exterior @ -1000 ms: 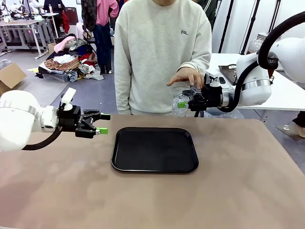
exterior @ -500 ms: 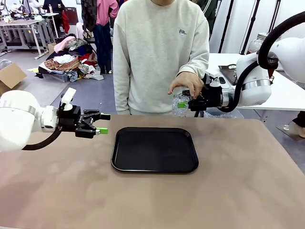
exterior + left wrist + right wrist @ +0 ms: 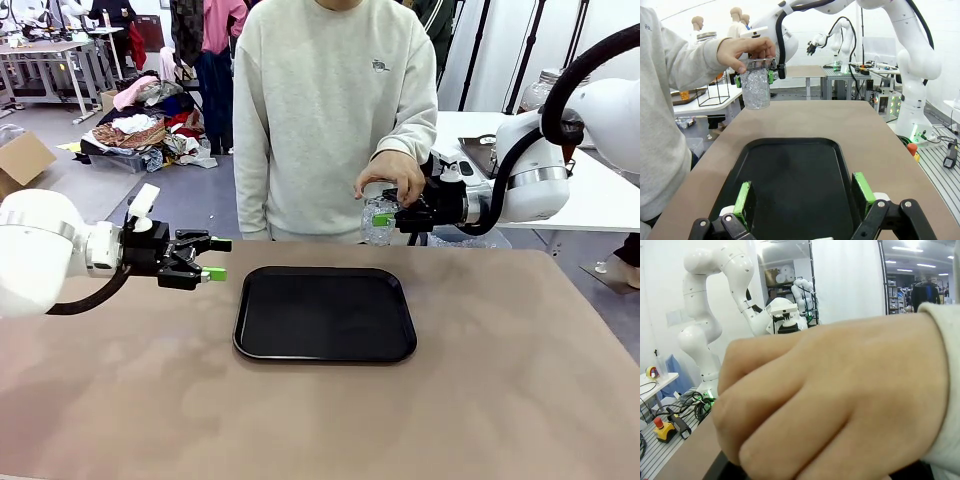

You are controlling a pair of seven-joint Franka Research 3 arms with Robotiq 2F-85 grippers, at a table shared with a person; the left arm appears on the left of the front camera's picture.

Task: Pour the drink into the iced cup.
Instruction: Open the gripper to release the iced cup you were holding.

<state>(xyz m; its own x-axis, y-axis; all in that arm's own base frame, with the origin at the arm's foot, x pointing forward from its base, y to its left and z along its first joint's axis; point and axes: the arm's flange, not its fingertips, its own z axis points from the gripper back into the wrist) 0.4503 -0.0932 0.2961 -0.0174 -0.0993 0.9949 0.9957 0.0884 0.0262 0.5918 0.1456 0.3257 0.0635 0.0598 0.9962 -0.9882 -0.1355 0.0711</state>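
Note:
The iced cup [image 3: 376,226], clear plastic and full of ice, hangs over the table's far edge. My right gripper [image 3: 383,218] is shut on it from the right. A person's hand [image 3: 392,172] clasps the cup's rim from above, and this hand [image 3: 830,400] blocks the right wrist view. From the left wrist the cup [image 3: 756,90] shows beyond the tray. My left gripper [image 3: 217,259] hovers open and empty at the table's left, its jaws [image 3: 802,195] aimed across the tray. A lidded glass jar [image 3: 546,85] peeks out behind my right arm; the drink in it is hidden.
A black tray [image 3: 325,355] lies bare in the middle of the brown table. The person stands at the far edge behind it. A white side table [image 3: 600,200] stands at the right behind my right arm.
The person's hand has come down from just above my right gripper and closed on the cup's rim. Neither arm has moved.

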